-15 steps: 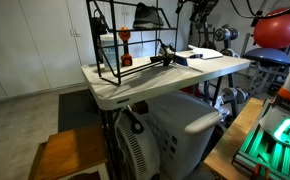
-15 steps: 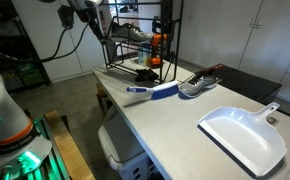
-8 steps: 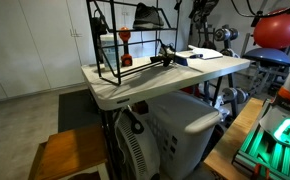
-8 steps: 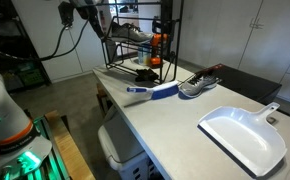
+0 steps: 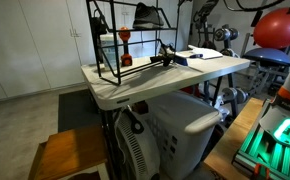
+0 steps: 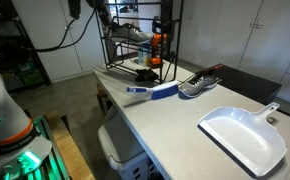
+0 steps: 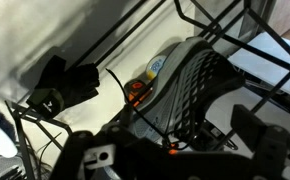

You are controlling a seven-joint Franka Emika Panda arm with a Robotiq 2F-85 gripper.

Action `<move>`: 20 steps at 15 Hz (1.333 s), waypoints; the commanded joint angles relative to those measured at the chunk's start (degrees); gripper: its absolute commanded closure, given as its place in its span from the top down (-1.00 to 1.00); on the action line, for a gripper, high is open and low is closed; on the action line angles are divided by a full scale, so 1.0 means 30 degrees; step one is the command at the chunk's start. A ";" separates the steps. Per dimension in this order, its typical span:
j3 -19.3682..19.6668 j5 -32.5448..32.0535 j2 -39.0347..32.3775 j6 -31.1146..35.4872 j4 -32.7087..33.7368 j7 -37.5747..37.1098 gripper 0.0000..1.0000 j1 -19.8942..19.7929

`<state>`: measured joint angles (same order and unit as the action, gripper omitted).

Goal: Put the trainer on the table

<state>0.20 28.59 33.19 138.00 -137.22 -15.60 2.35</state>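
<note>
The dark trainer (image 5: 147, 15) lies on the top shelf of the black wire rack (image 5: 107, 50) at the end of the off-white table (image 5: 110, 95). It also shows in an exterior view (image 6: 133, 33), where the table (image 6: 175, 125) stretches toward the camera. In the wrist view the trainer (image 7: 190, 80) fills the middle, seen through rack wires. My gripper (image 7: 175, 138) hovers just over it. Its dark fingers (image 7: 247, 128) stand apart on either side, open and empty. The arm reaches in from the top of that exterior view.
A red goblet-shaped item (image 5: 125, 45) stands inside the rack. A black glove (image 5: 167, 55) lies beside it. A blue brush (image 6: 157, 92), a grey item (image 6: 195, 86) and a white dustpan (image 6: 243, 135) lie on the table. A brown stool (image 5: 70, 155) stands below.
The arm has shifted slightly upward at the top of one exterior view. The trainer and the other things have not moved.
</note>
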 commanded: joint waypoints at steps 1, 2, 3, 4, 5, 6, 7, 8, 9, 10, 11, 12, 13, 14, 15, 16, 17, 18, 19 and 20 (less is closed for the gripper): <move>0.0112 0.1461 -0.1947 0.0659 0.1201 -0.1000 1.00 0.0324; 0.0029 0.1600 -0.2400 0.0489 0.1466 -0.1405 1.00 0.0217; -0.0084 0.1676 -0.2803 0.0382 0.1683 -0.1807 1.00 0.0087; -0.0175 0.1700 -0.3192 0.0247 0.1843 -0.2162 1.00 0.0015; -0.0250 0.1760 -0.3562 0.0238 0.2005 -0.2531 1.00 -0.0013; -0.0324 0.1810 -0.3888 0.0337 0.2116 -0.2878 1.00 -0.0037; -0.0340 0.1871 -0.4195 0.0169 0.2298 -0.3175 1.00 -0.0019; -0.0359 0.1968 -0.4468 0.0084 0.2448 -0.3434 1.00 0.0000; -0.0376 0.2119 -0.4751 0.0048 0.2579 -0.3673 1.00 0.0020; -0.0395 0.2286 -0.4974 0.0033 0.2705 -0.3825 1.00 0.0041; -0.0442 0.2346 -0.5207 -0.0059 0.2839 -0.4005 1.00 0.0022; -0.0497 0.2432 -0.5411 -0.0085 0.2946 -0.4170 1.00 0.0006; -0.0566 0.2443 -0.5599 -0.0050 0.3021 -0.4368 1.00 -0.0042; -0.0613 0.2422 -0.5772 -0.0056 0.3127 -0.4472 1.00 -0.0048; -0.0647 0.2387 -0.5930 0.0008 0.3212 -0.4504 1.00 -0.0047; -0.0719 0.2250 -0.6092 0.0039 0.3305 -0.4706 1.00 -0.0088; -0.0759 0.2146 -0.6193 0.0004 0.3362 -0.4827 0.69 -0.0112; -0.0765 0.2123 -0.6271 -0.0129 0.3452 -0.4945 0.48 -0.0118; -0.0776 0.2113 -0.6318 -0.0157 0.3534 -0.5039 0.35 -0.0121; -0.0822 0.2033 -0.6369 -0.0075 0.3603 -0.5185 0.16 -0.0146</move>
<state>-1.59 34.70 15.60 138.81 -127.62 -29.32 2.37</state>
